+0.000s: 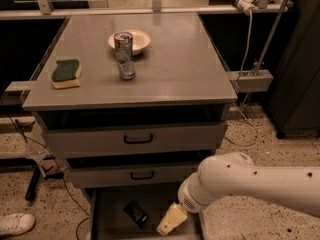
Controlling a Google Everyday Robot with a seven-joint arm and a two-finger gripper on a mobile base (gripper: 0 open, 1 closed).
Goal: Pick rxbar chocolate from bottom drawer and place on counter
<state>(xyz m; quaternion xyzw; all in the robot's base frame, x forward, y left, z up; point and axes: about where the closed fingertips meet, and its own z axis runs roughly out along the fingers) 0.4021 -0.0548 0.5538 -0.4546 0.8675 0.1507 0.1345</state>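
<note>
Rxbar chocolate (136, 213) lies near end effector (171, 219) inside bottom drawer (111, 218).

You can see the rxbar chocolate (135, 213), a small flat black bar. It lies slanted on the grey floor of the bottom drawer (111, 215), which stands open. Your gripper (171, 219) hangs low just right of the bar. The counter (175, 64) is the flat grey top above.

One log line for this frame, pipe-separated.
stage: pre-grasp | gripper: over open bottom drawer, just beside rxbar chocolate, not on it | rxbar chocolate: flat on drawer floor | counter: bar not placed yet
</note>
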